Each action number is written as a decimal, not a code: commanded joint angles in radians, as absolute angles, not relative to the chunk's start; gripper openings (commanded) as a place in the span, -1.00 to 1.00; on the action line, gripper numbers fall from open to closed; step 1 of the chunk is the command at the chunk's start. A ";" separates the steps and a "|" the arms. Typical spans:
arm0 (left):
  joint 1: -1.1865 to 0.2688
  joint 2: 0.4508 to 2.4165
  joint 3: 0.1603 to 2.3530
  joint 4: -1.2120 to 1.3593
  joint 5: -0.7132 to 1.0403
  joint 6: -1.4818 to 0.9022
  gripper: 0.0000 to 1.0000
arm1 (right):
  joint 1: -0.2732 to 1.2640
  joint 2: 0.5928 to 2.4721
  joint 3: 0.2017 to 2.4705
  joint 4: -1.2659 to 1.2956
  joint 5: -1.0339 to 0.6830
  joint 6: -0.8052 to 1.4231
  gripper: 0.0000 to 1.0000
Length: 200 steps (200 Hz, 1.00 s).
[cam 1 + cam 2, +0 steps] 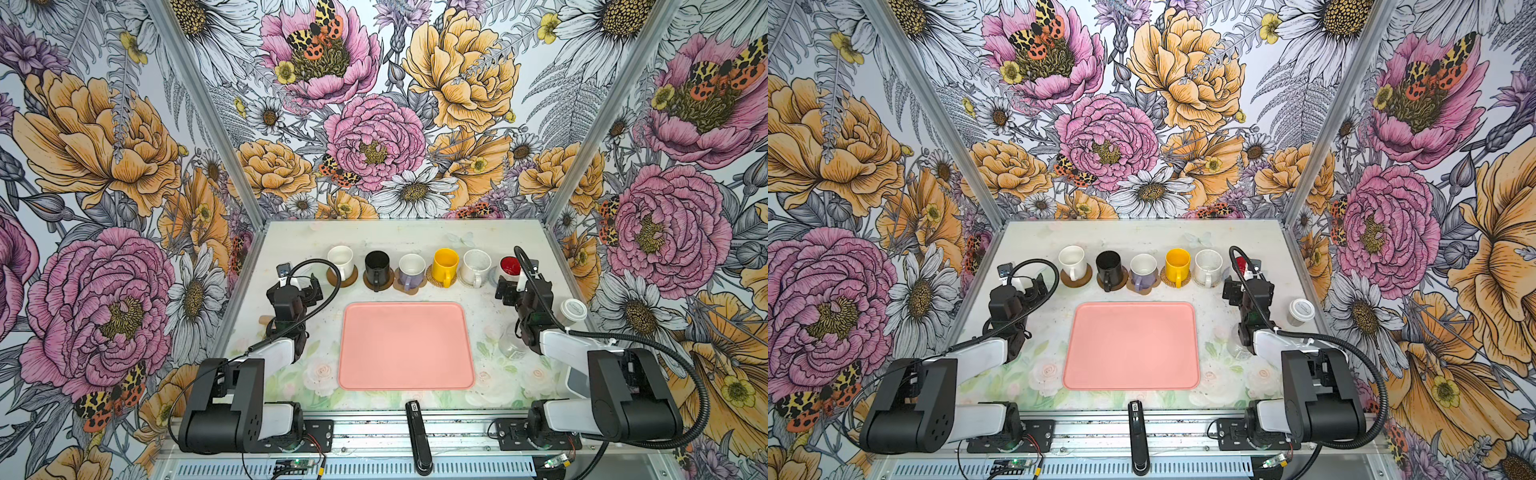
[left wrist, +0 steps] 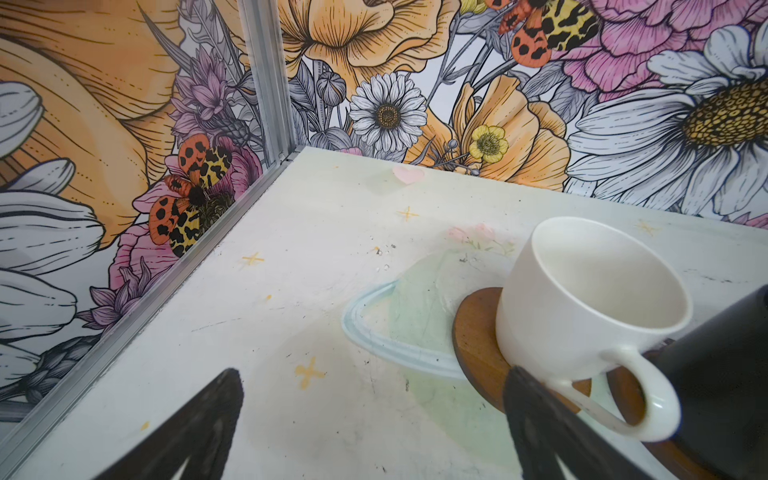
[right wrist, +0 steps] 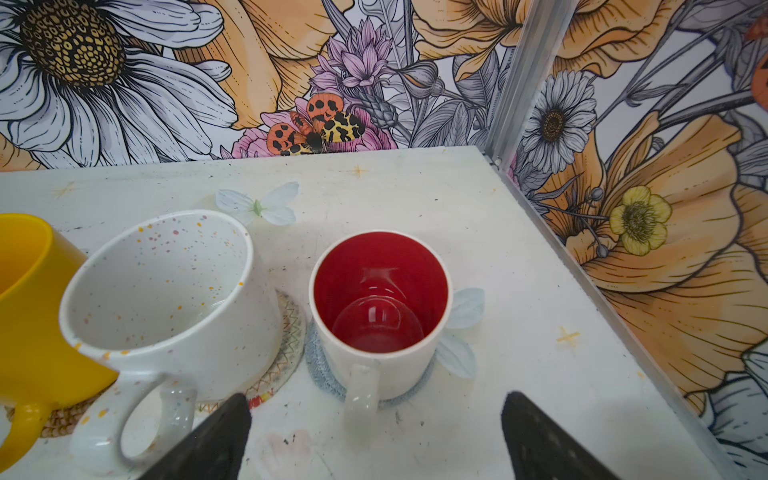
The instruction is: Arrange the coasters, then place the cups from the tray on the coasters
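Note:
Six cups stand in a row at the back of the table, each on a coaster: white (image 1: 340,259), black (image 1: 377,266), lavender (image 1: 411,270), yellow (image 1: 445,264), speckled (image 1: 476,266) and red-inside (image 3: 380,316). The pink tray (image 1: 405,347) lies bare in the middle. My left gripper (image 2: 374,378) is open over bare table, just left of the white cup (image 2: 582,299) on its brown coaster (image 2: 478,336). My right gripper (image 3: 376,399) is open just in front of the red-inside cup, which sits on the pale blue coaster (image 3: 320,365). Its fingers are well apart from the handle.
A white lidded paper cup (image 1: 572,311) stands by the right wall. A clear glass jar (image 1: 511,340) is half hidden behind the right arm. A black bar (image 1: 417,432) sits at the front edge. Flowered walls enclose three sides.

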State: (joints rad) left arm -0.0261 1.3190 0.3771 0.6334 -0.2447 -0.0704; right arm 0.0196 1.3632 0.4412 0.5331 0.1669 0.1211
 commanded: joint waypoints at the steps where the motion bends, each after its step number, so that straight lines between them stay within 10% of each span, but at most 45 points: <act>1: -0.012 1.327 0.363 0.716 -0.219 -0.055 0.98 | 0.014 1.389 0.450 0.602 0.159 0.118 0.92; 200: 0.000 1.551 0.358 0.984 -0.143 -0.004 0.98 | -0.011 1.542 0.374 0.915 0.180 0.104 0.99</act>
